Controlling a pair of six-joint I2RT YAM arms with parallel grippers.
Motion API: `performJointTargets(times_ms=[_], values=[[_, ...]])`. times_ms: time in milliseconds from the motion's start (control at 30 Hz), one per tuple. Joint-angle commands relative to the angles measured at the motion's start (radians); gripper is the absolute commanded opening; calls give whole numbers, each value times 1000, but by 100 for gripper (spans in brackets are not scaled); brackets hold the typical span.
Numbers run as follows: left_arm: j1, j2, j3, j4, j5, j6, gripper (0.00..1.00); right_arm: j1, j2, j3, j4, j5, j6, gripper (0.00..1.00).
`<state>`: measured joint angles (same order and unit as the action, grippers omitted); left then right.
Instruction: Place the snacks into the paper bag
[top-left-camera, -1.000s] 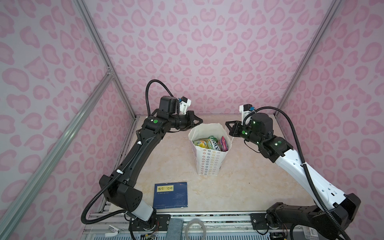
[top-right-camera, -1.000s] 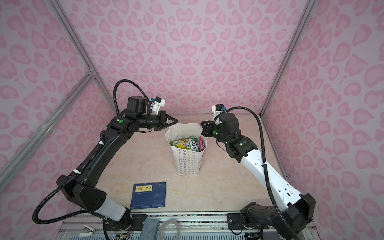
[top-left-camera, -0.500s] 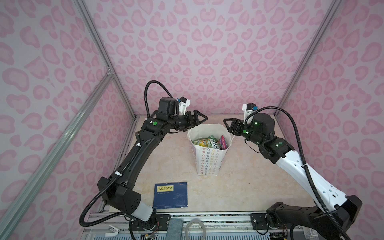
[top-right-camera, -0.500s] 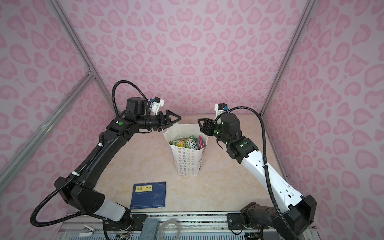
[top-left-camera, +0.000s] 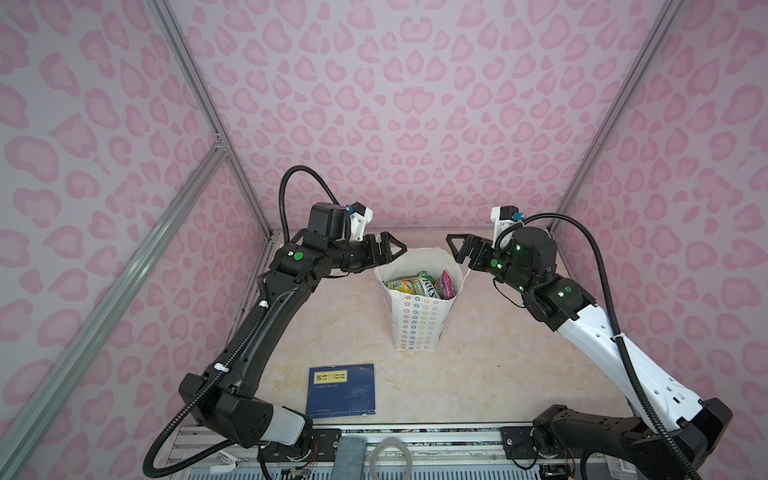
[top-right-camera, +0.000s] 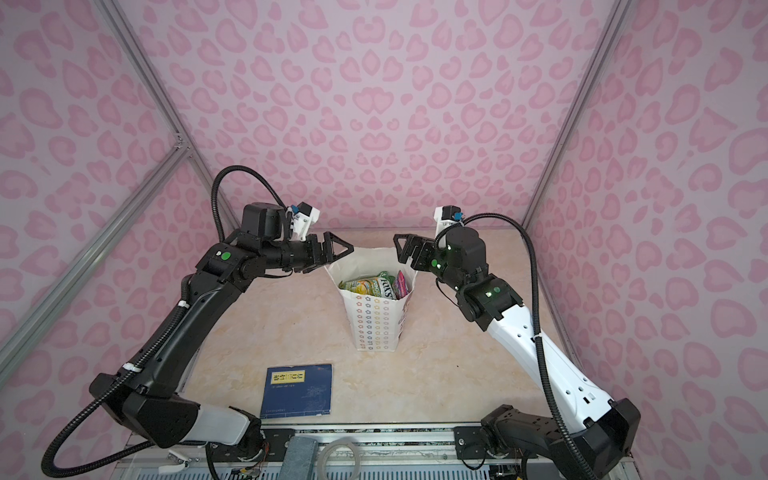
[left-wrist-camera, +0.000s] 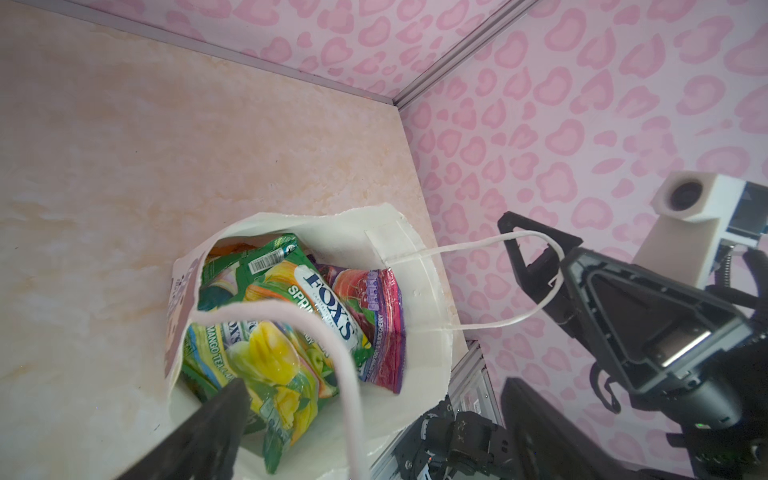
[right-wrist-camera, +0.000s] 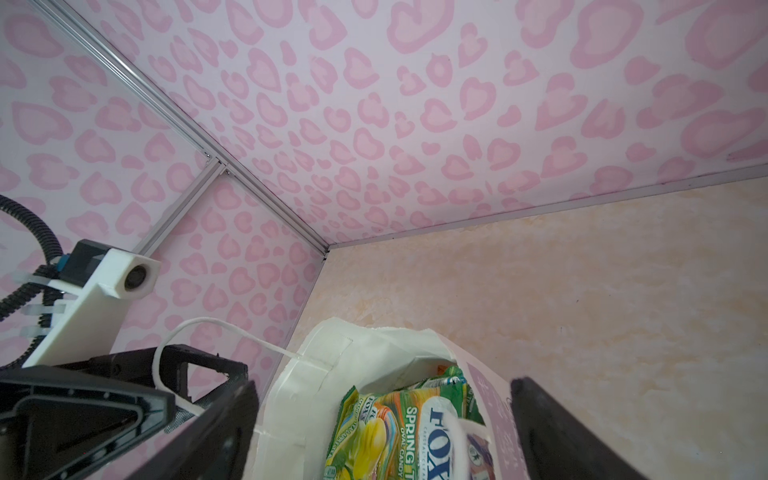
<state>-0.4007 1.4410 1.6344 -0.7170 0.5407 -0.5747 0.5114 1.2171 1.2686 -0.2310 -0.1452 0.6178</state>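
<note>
Paper bag (top-left-camera: 419, 328): standing upright on the table (top-left-camera: 490, 374), around the middle and a little toward the far side; mouth gaping upward; rows of small coloured flowers showing on its near side in both top views.
Snacks (top-left-camera: 417, 286): lying inside the bag, reaching close to the rim; a green-yellow packet (left-wrist-camera: 328, 307) printed "FOX'S" is lying on top; a purple-red packet (left-wrist-camera: 380, 328) is leaning against the right inner wall.
Left gripper (top-left-camera: 388, 249): hovering over the far left corner of the bag's rim; fingers (left-wrist-camera: 208, 436) spreading wide apart; pinching nothing; one cord handle (left-wrist-camera: 347, 382) is passing loosely between them.
Right gripper (top-left-camera: 460, 251): hovering over the far right corner of the rim; fingers (right-wrist-camera: 552, 432) spreading wide apart; pinching nothing; the other cord handle (left-wrist-camera: 465, 245) is looping across one finger; whether it is resting on that finger cannot be told.
Book (top-left-camera: 341, 388): dark blue with a yellow label; lying flat near the table's near edge, left of the bag and well apart from it.
</note>
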Motion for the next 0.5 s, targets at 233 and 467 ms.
performJointTargets(times_ms=[233,467], values=[[40,-83,-47,-62,-44,65,97,2,-23,-14,-30,57,-19,98],[77,-124,-81,-59,-19,75,97,1,-42,-21,-49,71,-39,98]])
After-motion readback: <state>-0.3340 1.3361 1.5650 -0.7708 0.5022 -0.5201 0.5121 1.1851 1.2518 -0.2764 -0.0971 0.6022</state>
